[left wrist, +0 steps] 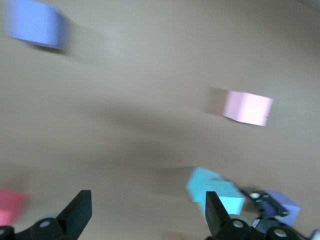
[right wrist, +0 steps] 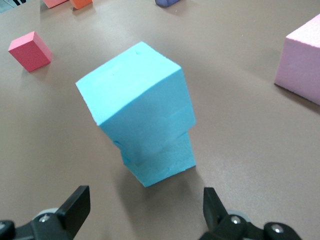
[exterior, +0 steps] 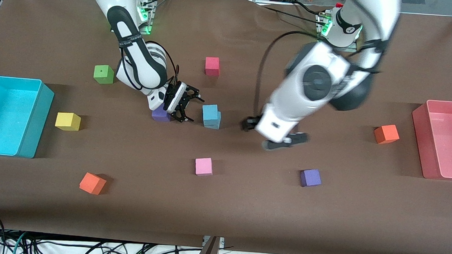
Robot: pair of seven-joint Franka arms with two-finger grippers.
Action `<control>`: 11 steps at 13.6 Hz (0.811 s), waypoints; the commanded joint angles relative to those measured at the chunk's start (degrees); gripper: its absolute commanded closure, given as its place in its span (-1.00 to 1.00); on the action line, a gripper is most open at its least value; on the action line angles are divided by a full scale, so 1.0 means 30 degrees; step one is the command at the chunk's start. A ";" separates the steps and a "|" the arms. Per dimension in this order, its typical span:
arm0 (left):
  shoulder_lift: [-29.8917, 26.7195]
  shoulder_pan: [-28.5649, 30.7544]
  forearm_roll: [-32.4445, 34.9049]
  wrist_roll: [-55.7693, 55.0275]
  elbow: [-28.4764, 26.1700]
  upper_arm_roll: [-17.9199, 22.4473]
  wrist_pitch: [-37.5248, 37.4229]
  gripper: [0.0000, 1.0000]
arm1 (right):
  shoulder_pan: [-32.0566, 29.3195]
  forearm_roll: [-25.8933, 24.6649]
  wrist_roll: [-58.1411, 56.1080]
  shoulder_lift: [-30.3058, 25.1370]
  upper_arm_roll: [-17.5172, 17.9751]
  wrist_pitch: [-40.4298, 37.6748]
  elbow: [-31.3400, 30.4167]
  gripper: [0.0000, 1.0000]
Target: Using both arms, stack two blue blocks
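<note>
Here, stacked blue blocks (exterior: pixel 211 115) between both grippers' spread jaws, purple cube (exterior: pixel 160 114) beside.

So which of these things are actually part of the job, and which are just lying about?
Part of the job:
- upper blue block, stacked on
- lower blue block
- left gripper, open
- right gripper, open

Lying about:
- pink cube
- yellow cube
- turquoise bin
</note>
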 commanded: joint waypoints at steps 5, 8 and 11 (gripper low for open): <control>-0.7813 0.5295 0.2735 0.6421 -0.5089 0.0152 -0.5035 -1.00 | -0.0407 -0.0505 0.0246 -0.0972 -0.0375 -0.1206 -0.0321 -1.00; -1.0222 0.6617 0.3391 0.8186 -0.7554 0.0268 -0.4511 -1.00 | -0.0437 -0.3050 0.1350 -0.1265 -0.1926 -0.3807 -0.0556 -1.00; -1.1018 0.6971 0.3831 0.8716 -0.8555 0.0240 -0.3922 -1.00 | -0.0437 -0.8199 0.5739 -0.1995 -0.3829 -0.7262 -0.0147 -1.00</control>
